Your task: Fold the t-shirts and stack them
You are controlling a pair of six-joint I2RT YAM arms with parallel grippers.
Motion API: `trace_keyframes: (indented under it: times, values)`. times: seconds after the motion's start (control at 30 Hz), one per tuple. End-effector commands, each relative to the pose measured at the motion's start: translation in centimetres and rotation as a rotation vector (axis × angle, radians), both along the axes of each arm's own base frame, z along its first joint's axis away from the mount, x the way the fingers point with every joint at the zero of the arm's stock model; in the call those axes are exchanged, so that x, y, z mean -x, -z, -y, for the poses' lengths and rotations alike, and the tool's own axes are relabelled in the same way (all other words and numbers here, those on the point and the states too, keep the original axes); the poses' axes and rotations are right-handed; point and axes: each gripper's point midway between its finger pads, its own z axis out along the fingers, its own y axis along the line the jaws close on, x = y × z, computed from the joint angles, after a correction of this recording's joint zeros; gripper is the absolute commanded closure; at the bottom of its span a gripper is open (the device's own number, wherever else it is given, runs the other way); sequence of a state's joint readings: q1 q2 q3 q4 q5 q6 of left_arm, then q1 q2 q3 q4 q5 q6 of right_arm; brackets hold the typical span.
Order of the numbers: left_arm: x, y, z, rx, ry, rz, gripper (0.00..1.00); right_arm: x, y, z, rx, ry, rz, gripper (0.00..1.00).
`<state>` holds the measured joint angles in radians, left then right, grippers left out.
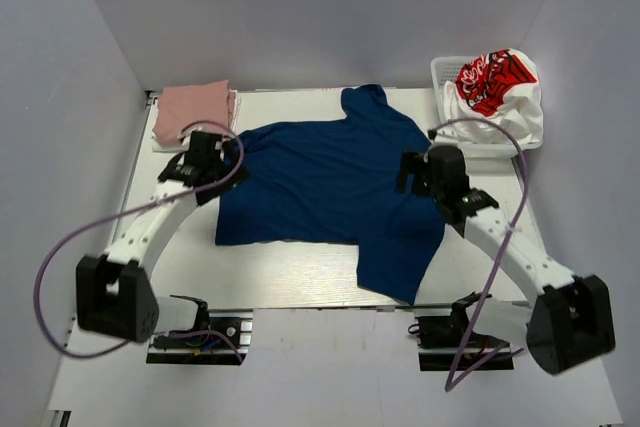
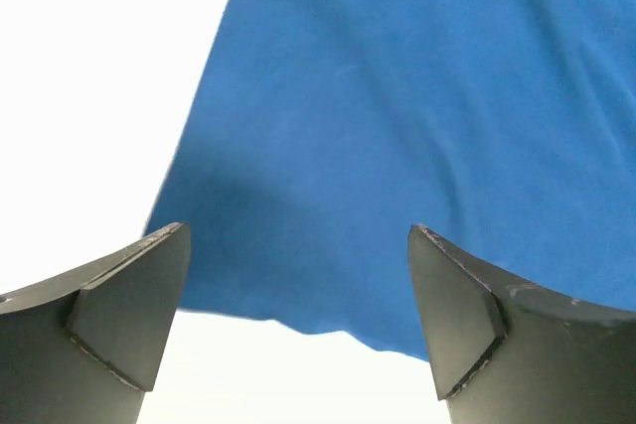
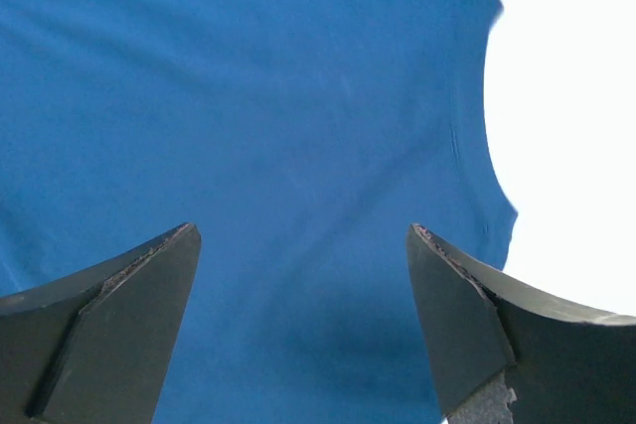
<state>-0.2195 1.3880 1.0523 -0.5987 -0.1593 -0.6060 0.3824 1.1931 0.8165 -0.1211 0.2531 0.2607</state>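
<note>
Navy tee [image 1: 320, 187] spread on desk [image 1: 290, 277]. Left gripper [image 2: 298, 232] wide over its left edge, right gripper [image 3: 303, 230] wide over right side; both empty.

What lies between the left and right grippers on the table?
Only the navy t-shirt, spread out, spans the stretch between the left gripper and the right gripper; the top external view shows it.
</note>
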Motion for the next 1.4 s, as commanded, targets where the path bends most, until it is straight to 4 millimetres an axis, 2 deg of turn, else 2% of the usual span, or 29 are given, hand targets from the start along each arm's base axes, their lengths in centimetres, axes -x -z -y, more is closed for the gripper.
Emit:
trace_keyframes:
  times: [0.0, 0.03, 0.07, 0.1, 0.13, 0.17, 0.2, 0.23, 0.27, 0.3, 0.37, 0.47, 0.6, 0.7, 0.8, 0.83, 0.93, 0.97, 1.03, 1.07, 1.1, 1.17, 1.3, 1.37]
  values:
    - [7.0, 4.3, -3.9, -0.026, -0.315, -0.161, 0.00, 5.3, 4.9, 1.8, -0.021, 0.076, -0.144, 0.10]
    - [8.1, 3.9, -4.2, -0.012, -0.352, -0.147, 0.00, 5.9, 4.9, 1.4, -0.053, 0.074, -0.146, 0.10]
    - [9.3, 4.5, -4.5, -0.012, -0.369, -0.172, 0.00, 7.4, 4.7, 1.6, -0.071, 0.066, -0.144, 0.10]
    - [10.8, 5.9, -4.5, 0.008, -0.408, -0.210, 0.00, 8.3, 5.1, 1.1, -0.100, 0.038, -0.167, 0.10]
    - [11.5, 6.5, -4.8, 0.010, -0.427, -0.220, 0.00, 9.1, 4.0, 0.6, -0.127, 0.011, -0.139, 0.10]
    - [11.8, 6.9, -4.8, 0.016, -0.437, -0.220, 0.00, 10.6, 5.1, 0.5, -0.113, -0.015, -0.203, 0.10]
    - [12.7, 7.9, -5.2, 0.025, -0.476, -0.238, 0.00, 11.2, 5.1, 0.1, -0.118, -0.049, -0.219, 0.10]
    - [12.8, 8.4, -5.0, 0.034, -0.473, -0.239, 0.02, 12.5, 5.9, 0.1, -0.095, -0.069, -0.267, 0.10]
    - [13.1, 8.8, -4.9, 0.037, -0.469, -0.253, 0.02, 12.9, 5.7, -0.7, -0.105, -0.107, -0.271, 0.10]
    - [12.5, 8.9, -4.3, 0.064, -0.457, -0.246, 0.06, 14.1, 6.4, -0.5, -0.082, -0.124, -0.325, 0.10]
    - [12.6, 9.6, -4.3, 0.064, -0.470, -0.261, 0.10, 15.4, 6.9, -1.5, -0.068, -0.182, -0.360, 0.10]
    - [12.0, 10.1, -4.6, 0.066, -0.504, -0.257, 0.13, 17.0, 7.4, -2.4, -0.046, -0.249, -0.396, 0.10]
    - [10.8, 10.0, -4.6, 0.084, -0.512, -0.218, 0.17, 18.6, 8.7, -3.3, -0.004, -0.302, -0.444, 0.10]
    - [10.7, 10.3, -4.6, 0.076, -0.505, -0.227, 0.23, 19.2, 8.7, -4.5, -0.001, -0.341, -0.448, 0.10]
    - [11.1, 11.7, -4.3, 0.086, -0.496, -0.259, 0.33, 19.3, 8.5, -5.3, 0.028, -0.359, -0.434, 0.10]
    - [11.1, 12.3, -4.1, 0.097, -0.491, -0.259, 0.44, 19.5, 8.6, -5.2, 0.046, -0.348, -0.450, 0.10]
    - [11.5, 13.7, -3.3, 0.112, -0.457, -0.314, 0.62, 20.1, 8.7, -5.5, 0.109, -0.350, -0.462, 0.10]
    - [11.3, 13.7, -3.3, 0.105, -0.447, -0.317, 0.79, 20.0, 8.4, -5.8, 0.111, -0.348, -0.457, 0.10]
    - [12.2, 13.8, -3.8, 0.071, -0.458, -0.359, 0.96, 20.9, 8.7, -5.9, 0.132, -0.334, -0.496, 0.10]
    - [12.2, 13.7, -4.3, 0.041, -0.471, -0.362, 1.00, 21.4, 9.2, -5.4, 0.163, -0.319, -0.528, 0.10]
    - [12.5, 13.8, -4.6, 0.023, -0.478, -0.369, 1.00, 21.8, 9.1, -5.7, 0.162, -0.295, -0.546, 0.10]
    - [12.0, 12.8, -4.7, 0.026, -0.481, -0.335, 1.00, 23.2, 10.3, -4.3, 0.246, -0.274, -0.622, 0.10]
    - [11.8, 12.1, -4.7, 0.046, -0.478, -0.288, 1.00, 25.6, 11.8, -4.1, 0.293, -0.279, -0.700, 0.10]
    - [11.7, 11.8, -4.9, 0.038, -0.472, -0.274, 1.00, 25.9, 12.4, -4.3, 0.299, -0.289, -0.700, 0.10]
